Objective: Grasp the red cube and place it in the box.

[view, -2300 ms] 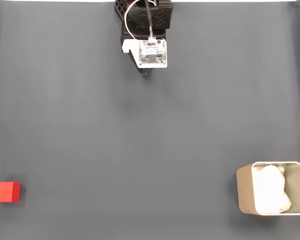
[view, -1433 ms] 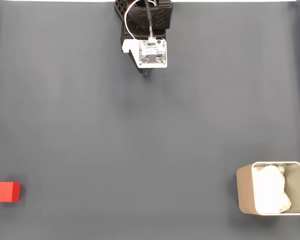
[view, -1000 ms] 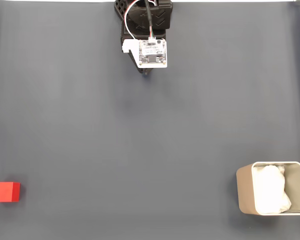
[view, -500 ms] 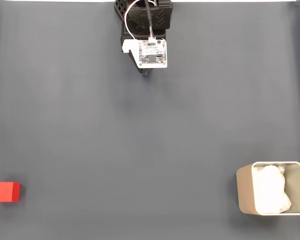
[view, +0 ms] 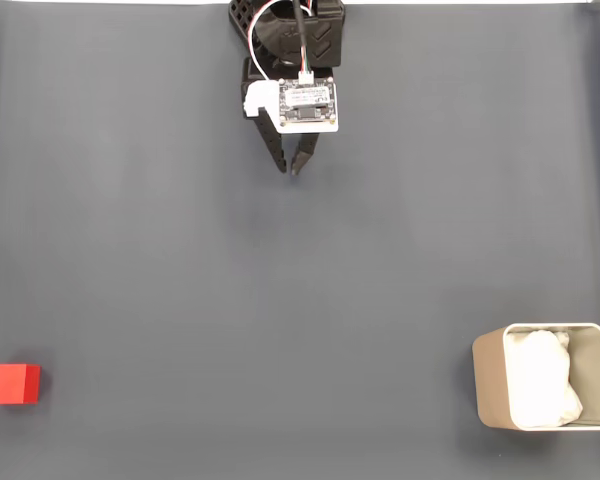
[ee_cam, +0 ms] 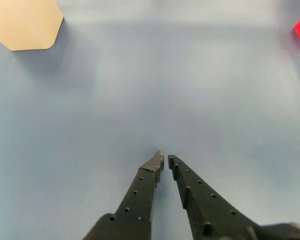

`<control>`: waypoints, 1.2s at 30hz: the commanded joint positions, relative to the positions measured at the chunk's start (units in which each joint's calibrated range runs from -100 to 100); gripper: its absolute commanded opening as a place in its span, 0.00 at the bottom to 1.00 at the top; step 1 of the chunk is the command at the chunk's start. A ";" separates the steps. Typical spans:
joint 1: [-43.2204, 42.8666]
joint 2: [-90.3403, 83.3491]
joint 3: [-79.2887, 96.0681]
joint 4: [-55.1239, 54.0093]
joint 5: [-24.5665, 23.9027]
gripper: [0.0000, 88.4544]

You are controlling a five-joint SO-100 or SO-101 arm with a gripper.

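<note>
Under me a dark grey-blue mat (view: 280, 300) covers the table — flat, matte, faint vertical creases near its left edge in the fixed view. A thin white strip (view: 110, 2) runs along the top edge, maybe bare tabletop. In my wrist view the mat (ee_cam: 140, 90) reads lighter blue — washed out.

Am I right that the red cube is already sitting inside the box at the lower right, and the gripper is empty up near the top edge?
Not quite. In the fixed view the red cube lies on the mat at the lower left, far from the box at the lower right, which holds only white lining. The rest stands: the gripper is empty near the top edge.
</note>
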 commanded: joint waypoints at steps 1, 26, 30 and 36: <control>-0.06 2.68 -5.04 -5.25 0.44 0.00; 2.57 30.84 -38.71 -13.78 0.29 0.00; 4.55 36.65 -45.65 -13.37 0.10 0.00; 8.67 44.45 -54.59 -13.37 0.15 0.00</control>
